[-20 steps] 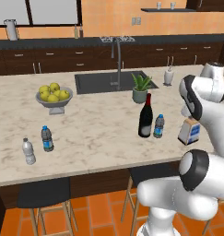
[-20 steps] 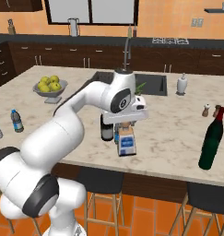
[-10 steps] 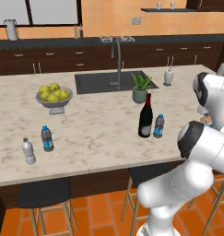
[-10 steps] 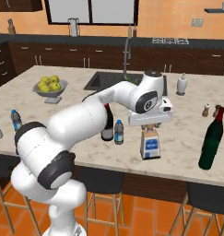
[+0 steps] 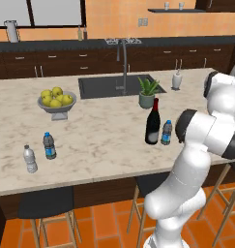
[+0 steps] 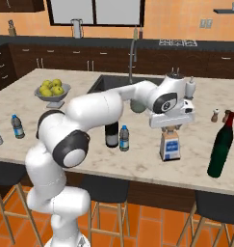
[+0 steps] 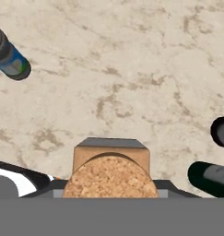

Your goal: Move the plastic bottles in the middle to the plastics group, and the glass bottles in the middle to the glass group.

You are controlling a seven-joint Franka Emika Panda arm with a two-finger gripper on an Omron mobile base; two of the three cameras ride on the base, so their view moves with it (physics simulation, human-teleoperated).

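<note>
My gripper (image 6: 170,129) is shut on the tan cap of the squat pale bottle (image 6: 170,145), holding it upright low over the counter right of the middle. In the hand view its cork cap (image 7: 109,177) sits between my fingers. The tall dark wine bottle (image 5: 153,123) and the small blue-capped water bottle (image 5: 166,132) stand together in the middle, also seen as wine bottle (image 6: 111,136) and water bottle (image 6: 123,138). The plastics group, a dark blue-capped bottle (image 5: 49,146) and a clear grey one (image 5: 29,159), stands at the left. The glass group's dark bottle (image 6: 220,147) stands at the right.
A fruit bowl (image 5: 56,101) sits at the back left; the sink (image 5: 114,85) with its tap and a potted plant (image 5: 147,94) lie behind the middle. A small shaker (image 6: 214,116) stands near the glass group. Stools line the counter's front edge.
My gripper has carried the squat pale bottle to the right along the counter, away from the wine bottle and toward the dark bottle at the right. The other bottles have stayed put.
</note>
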